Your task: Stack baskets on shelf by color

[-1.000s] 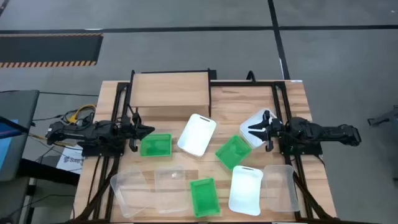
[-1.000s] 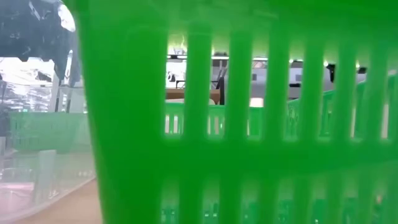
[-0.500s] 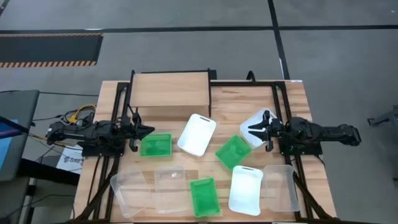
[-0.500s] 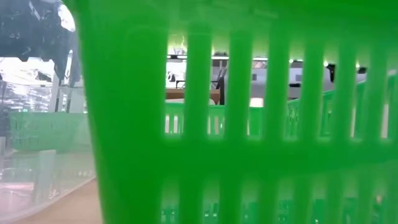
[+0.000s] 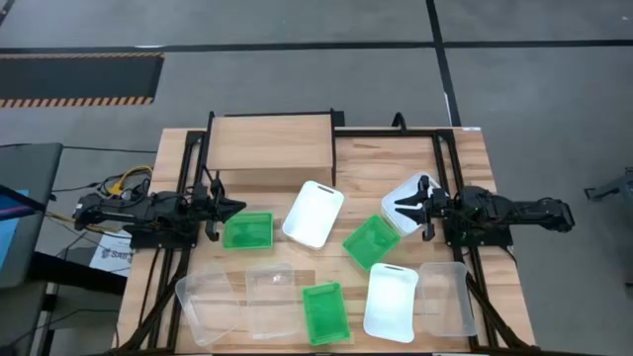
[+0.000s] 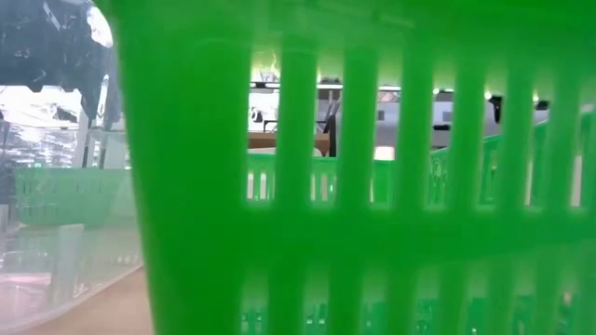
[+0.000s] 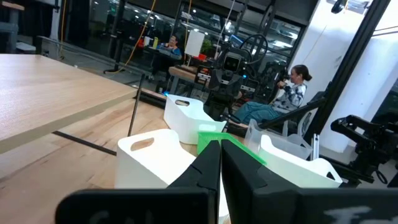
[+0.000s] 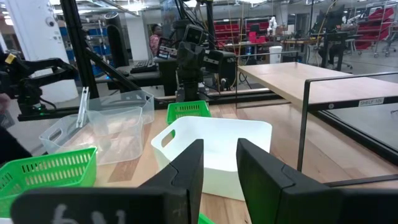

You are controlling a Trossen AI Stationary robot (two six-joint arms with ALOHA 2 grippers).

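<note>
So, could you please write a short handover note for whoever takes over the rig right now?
Left claw: shut, empty, beside a green basket.
Right claw: open, empty, over a white basket.
Shelf: bare on top.
All nine baskets lie loose on the table: three green, three white, three clear.
Done: nothing stacked.
Left: stack every basket on the shelf by color.

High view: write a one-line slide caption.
Nine baskets lie scattered on the table before the bare shelf; left gripper shut, right gripper open, neither holding anything.
</note>
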